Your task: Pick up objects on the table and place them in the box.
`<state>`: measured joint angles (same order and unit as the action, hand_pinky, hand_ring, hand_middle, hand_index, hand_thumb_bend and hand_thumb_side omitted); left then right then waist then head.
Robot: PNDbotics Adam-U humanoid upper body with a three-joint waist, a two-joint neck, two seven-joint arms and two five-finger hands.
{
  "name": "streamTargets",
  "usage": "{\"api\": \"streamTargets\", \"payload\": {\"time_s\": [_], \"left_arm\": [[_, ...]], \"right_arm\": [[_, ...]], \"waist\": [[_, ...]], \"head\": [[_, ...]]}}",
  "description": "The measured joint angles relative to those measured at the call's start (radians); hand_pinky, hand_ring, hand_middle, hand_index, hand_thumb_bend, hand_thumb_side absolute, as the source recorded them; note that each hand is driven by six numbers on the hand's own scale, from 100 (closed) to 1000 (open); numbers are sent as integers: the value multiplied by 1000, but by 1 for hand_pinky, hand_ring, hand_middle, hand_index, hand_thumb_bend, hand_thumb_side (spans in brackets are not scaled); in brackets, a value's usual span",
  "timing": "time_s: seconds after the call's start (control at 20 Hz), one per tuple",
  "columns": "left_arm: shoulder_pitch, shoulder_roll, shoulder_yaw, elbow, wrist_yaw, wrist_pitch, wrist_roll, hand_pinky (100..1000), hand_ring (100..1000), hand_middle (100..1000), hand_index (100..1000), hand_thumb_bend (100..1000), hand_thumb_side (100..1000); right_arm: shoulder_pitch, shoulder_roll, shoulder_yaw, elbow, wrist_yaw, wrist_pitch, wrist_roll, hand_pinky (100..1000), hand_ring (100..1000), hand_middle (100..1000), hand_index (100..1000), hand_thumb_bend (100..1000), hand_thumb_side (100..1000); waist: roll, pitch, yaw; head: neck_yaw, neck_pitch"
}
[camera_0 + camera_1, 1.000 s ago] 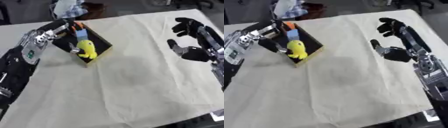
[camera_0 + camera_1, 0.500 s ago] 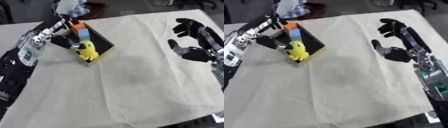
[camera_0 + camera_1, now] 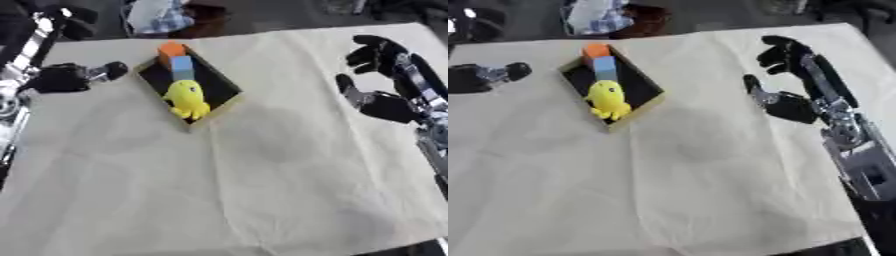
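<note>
Cloth [image 3: 262, 190], cream and creased, covers the table from the near edge to the far one, and the near half of it is bare.

Further in, at the right edge of the view, the right hand [image 3: 385, 102] hangs above the cloth with its palm turned toward the middle of the table. Its fingers [image 3: 372, 50] rise loosely curved and spread, and the thumb [image 3: 348, 90] sticks out to the side. It is open and holds nothing.

At about the same depth on the left side lies the box [image 3: 229, 102], a shallow tray with a dark inside and tan walls, set askew so that one corner points toward the near edge. A yellow soft toy [image 3: 188, 99] lies in its near part, with its lower end reaching over the near wall. Just behind the toy stands a light blue block [image 3: 182, 67], and behind that, at the far corner of the box, an orange block [image 3: 171, 51]. The two blocks touch or nearly touch.

Left of the box, near it but apart from it, the left hand [image 3: 66, 79] is over the cloth, dark and rounded, with one finger [image 3: 112, 69] pointing toward the box. It holds nothing that can be seen; whether its other fingers are curled or relaxed cannot be told.

Beyond the far edge of the table lies a bundle of white and blue fabric [image 3: 162, 15] on a dark floor.
</note>
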<state>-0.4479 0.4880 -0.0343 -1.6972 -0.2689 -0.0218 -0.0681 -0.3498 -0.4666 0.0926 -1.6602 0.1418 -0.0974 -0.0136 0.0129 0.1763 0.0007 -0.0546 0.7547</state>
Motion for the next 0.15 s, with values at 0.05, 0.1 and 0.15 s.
{"api": "streamTargets", "payload": {"time_s": [0.05,0.1,0.15], "left_arm": [[31,-9,16,-22,12,1,13,743,709,718,816,729,534],[59,-23,31,-38,23,1,27,743,708,717,816,726,533],[83,-40,44,-52,34,0,39,740,704,713,815,720,531]], "right_arm": [[4,6,-1,-4,-3,1,-7,702,730,666,882,256,255],[8,11,-1,-8,-5,1,-12,702,730,667,882,255,254],[11,16,-2,-12,-7,2,-17,701,730,669,881,254,250]], "waist": [[0,0,9],[0,0,16],[0,1,21]], "head": [[-1,0],[-2,1],[-3,1]]}}
